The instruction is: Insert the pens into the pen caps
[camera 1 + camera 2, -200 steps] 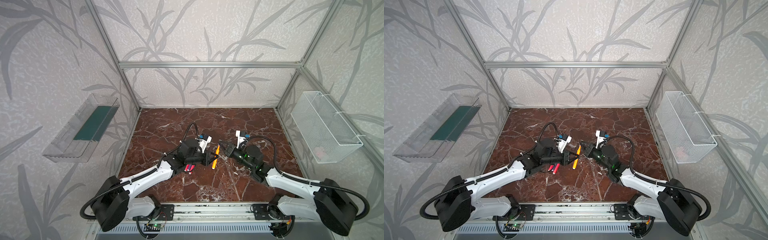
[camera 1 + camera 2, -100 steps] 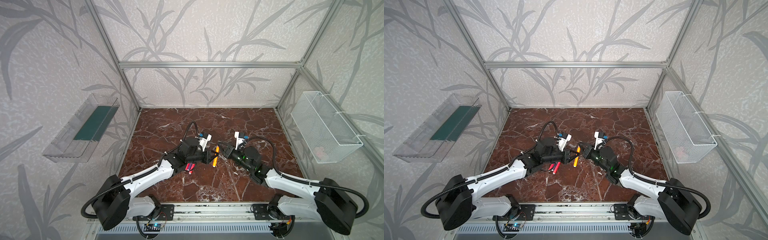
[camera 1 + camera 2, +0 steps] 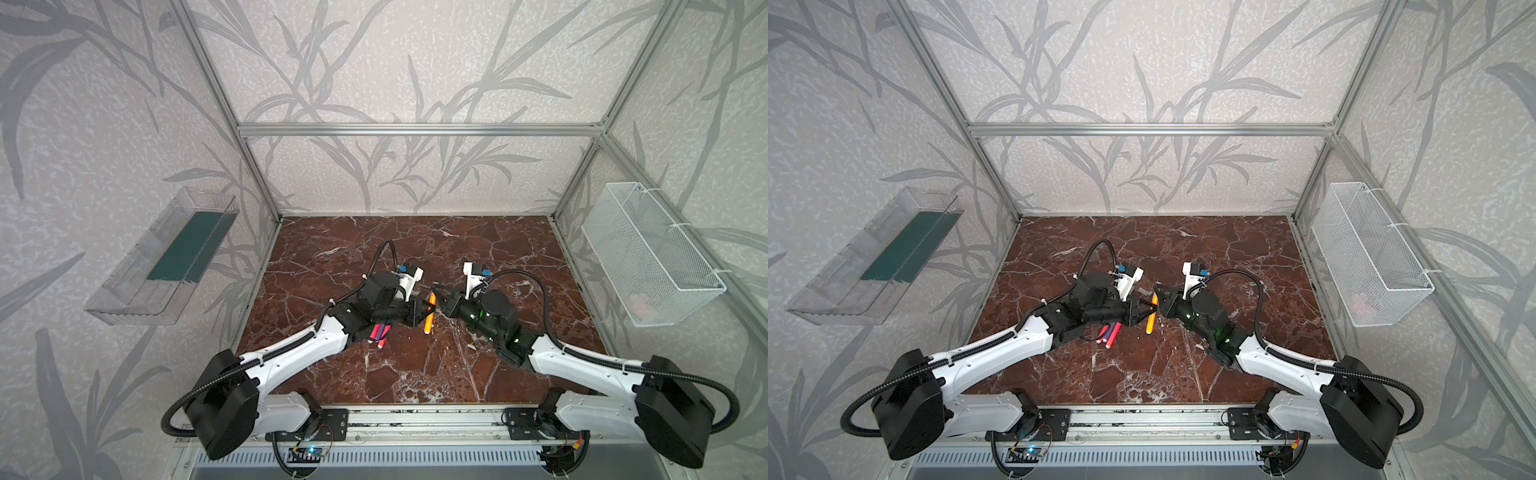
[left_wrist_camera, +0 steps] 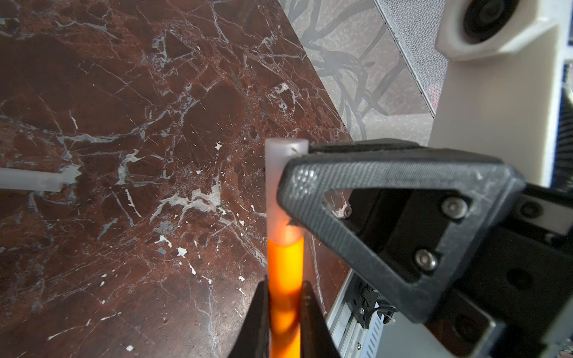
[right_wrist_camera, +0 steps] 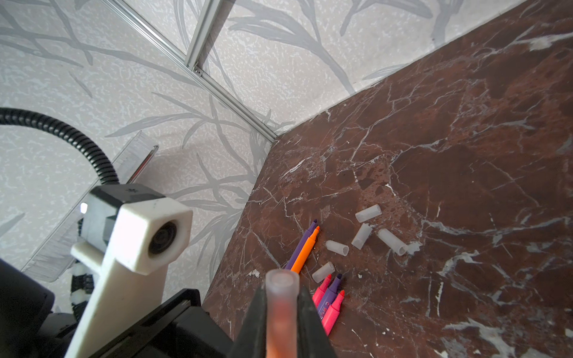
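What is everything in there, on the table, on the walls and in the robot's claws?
held pen: one, orange, clamped in the left gripper, tip inside the held cap.
held cap: one, translucent white, pinched by the right gripper.
loose pens: five, two purple, two pink-red, one orange, lying on the table.
loose caps: five, translucent white, scattered beside the loose pens.
table: one, red-brown marble.
clear tray: one, transparent with a green floor, on the left wall.
wire basket: one, white, on the right wall; something pinkish inside, too blurred to name.
arms: two, white and black, reaching in from the front rail.
left gripper: one, black, shut.
right gripper: one, black, shut.
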Available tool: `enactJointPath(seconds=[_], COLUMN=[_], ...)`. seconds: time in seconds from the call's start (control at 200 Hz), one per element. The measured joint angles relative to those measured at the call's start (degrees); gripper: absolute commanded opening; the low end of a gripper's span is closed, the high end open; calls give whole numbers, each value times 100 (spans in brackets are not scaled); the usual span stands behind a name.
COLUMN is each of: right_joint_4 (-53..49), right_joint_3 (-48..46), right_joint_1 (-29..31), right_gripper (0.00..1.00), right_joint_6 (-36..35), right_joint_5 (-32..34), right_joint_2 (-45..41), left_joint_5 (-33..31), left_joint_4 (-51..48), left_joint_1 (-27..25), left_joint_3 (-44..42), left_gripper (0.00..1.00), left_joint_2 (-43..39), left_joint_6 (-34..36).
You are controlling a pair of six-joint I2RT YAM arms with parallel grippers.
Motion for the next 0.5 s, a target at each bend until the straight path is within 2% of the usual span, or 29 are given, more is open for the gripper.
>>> enactJointPath(seconds=[0.17, 0.5], right_joint_4=[286, 894], right_joint_3=[-107, -352], right_joint_1=[0, 4], right_gripper=[0, 0], right_joint_6=[-164, -518], right_joint_5=[-142, -490], right_joint_2=[0, -2], left_joint_5=[509, 846], left_joint_4=[7, -20], left_joint_1=[216, 326], left_joint_3=[-4, -109], left_gripper=[0, 0], left_joint_2=[-2, -173], left_joint_6=[-11, -15])
